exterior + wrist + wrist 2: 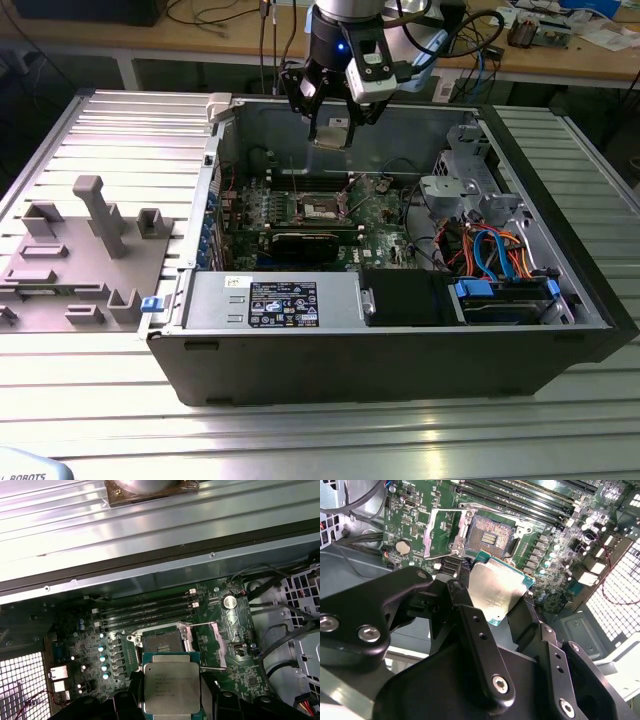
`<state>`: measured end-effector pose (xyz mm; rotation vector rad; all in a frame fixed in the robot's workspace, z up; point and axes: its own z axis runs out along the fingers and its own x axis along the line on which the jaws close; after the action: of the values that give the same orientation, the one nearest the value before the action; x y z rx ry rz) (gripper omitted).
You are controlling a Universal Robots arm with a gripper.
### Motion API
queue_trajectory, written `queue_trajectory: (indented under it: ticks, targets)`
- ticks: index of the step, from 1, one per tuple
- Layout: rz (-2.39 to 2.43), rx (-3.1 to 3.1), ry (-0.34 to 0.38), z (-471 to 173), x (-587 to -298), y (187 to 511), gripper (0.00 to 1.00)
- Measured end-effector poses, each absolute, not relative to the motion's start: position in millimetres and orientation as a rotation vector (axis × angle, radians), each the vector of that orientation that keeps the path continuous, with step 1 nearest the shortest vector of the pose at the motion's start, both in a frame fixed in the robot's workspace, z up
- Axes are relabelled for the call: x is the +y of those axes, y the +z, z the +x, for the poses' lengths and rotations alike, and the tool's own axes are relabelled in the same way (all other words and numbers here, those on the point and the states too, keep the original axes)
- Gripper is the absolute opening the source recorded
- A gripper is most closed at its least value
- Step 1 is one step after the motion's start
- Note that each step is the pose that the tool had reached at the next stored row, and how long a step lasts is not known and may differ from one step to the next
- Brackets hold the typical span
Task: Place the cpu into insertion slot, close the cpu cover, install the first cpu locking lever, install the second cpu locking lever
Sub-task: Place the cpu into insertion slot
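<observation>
Now: my pincer [171, 696] is clenched on the cpu [171, 687], one finger on each of two opposite edges, with the silvery face turned back towards my wrist. In the exterior view the pincer [330, 136] hangs high inside the open computer case [560, 345], well clear of the motherboard [385, 240].

Key relation: the insertion slot [162, 642] lies below the pincer and a little ahead of the fingertips, not straight under the chip. In the first wrist view the chip's leading edge sits just short of the slot's near edge. By my reading the gap to close is mostly downward, plus a small shift forward.

Axis: the chip is near enough square, so it has no strong long axis. Its sides look roughly parallel to the slot's sides in the first wrist view. In the second wrist view the cpu [495, 592] looks skewed against the insertion slot [490, 532], which I put down to the camera's slant.

The cpu cover [461, 526] stands swung open to one side of the slot and clear of the pin field, which is bare.

Counts:
- one arm, one pincer
- one cpu, in my grip
- one slot, empty
- one cover, open
- one coin cell [229, 601] beyond the cover

I cannot separate the locking levers from the cover's thin edges, so they are uncounted.
</observation>
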<state>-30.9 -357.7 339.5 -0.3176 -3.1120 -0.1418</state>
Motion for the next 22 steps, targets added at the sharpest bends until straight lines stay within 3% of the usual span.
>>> queue_trajectory:
  ticks: [22]
  targets:
    - [-0.365, -3.108, -0.142, -30.9, -357.7, 339.2, 0.54]
